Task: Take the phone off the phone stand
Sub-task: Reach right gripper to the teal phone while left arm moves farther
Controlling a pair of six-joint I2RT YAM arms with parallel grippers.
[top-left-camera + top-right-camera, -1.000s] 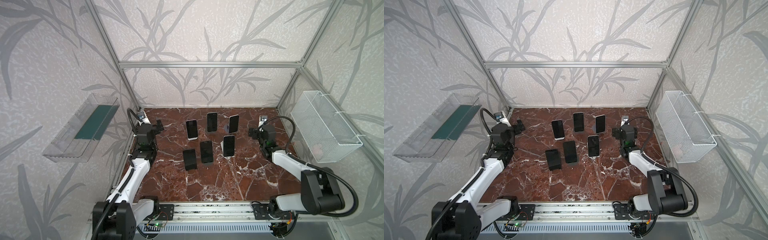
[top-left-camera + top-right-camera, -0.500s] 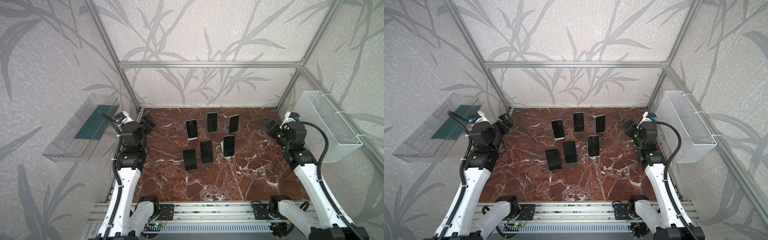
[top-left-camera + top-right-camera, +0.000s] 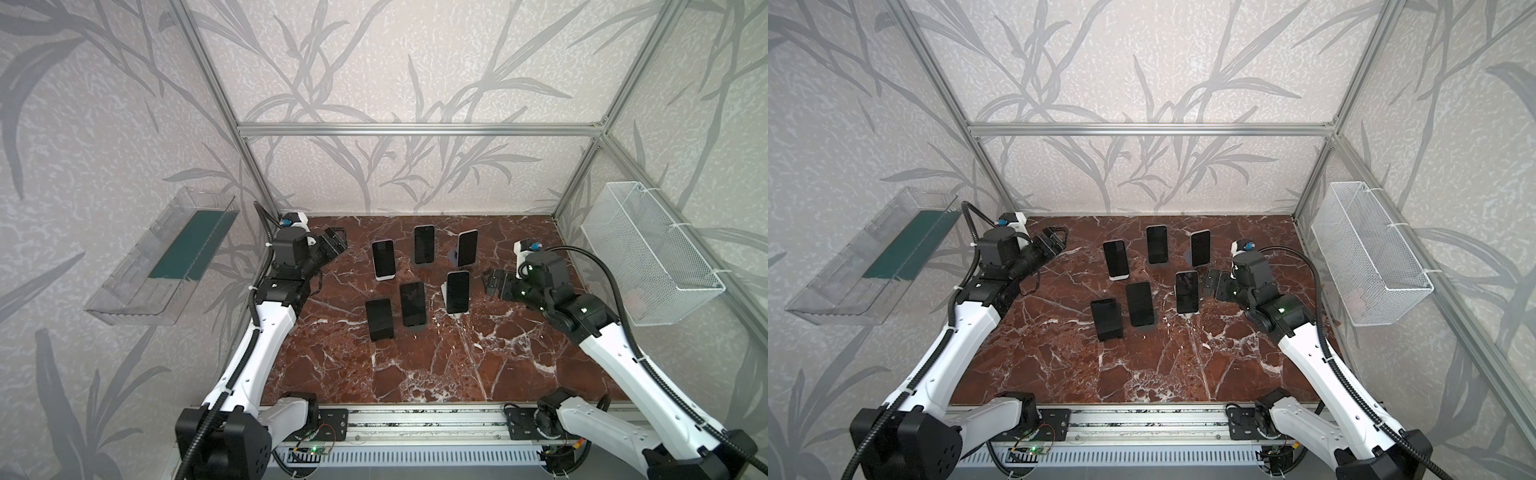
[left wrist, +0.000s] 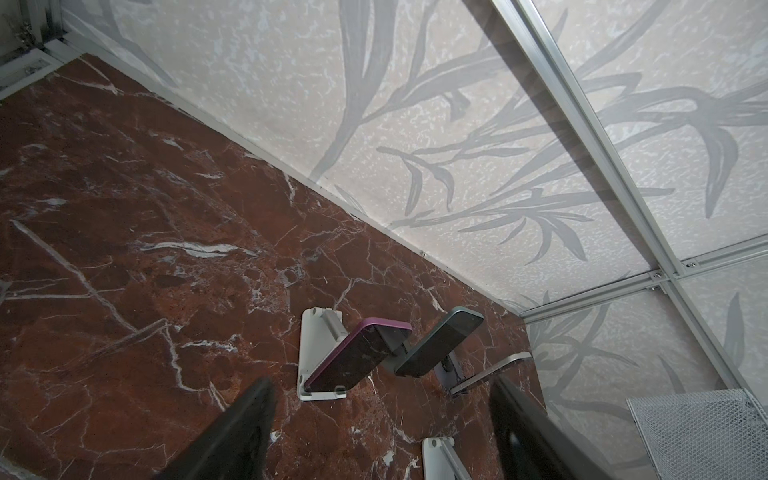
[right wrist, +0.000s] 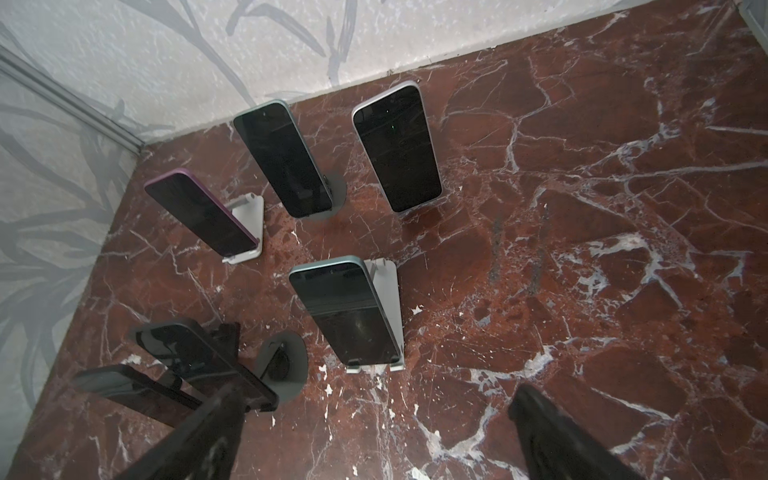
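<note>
Starting at the left: the left gripper (image 3: 336,241) hangs over the rear left corner of the table (image 3: 415,365), jaws apart and empty. Its fingers (image 4: 237,432) show a clear gap in the wrist view. The width is probably moderate, but the picture edge cuts the fingers off. Six phones (image 3: 412,304) lean on their stands (image 5: 249,216) mid-table, three in a rear row and three in front; none is touched. The right gripper (image 3: 491,283) is spread wide and empty. It hangs well above the table, just right of the front-right phone (image 3: 457,292) and apart from it.

Compared with half a second ago, both grippers have moved inward. The left has shifted slightly towards the phones. The right has come forward from the rear right corner to the front-right phone. All phones remain on their stands.

Table: red-brown marble with white veins. Enclosure: leaf-patterned walls on an aluminium frame, with a clear tray (image 3: 162,266) on the left wall and a wire basket (image 3: 648,257) on the right.
</note>
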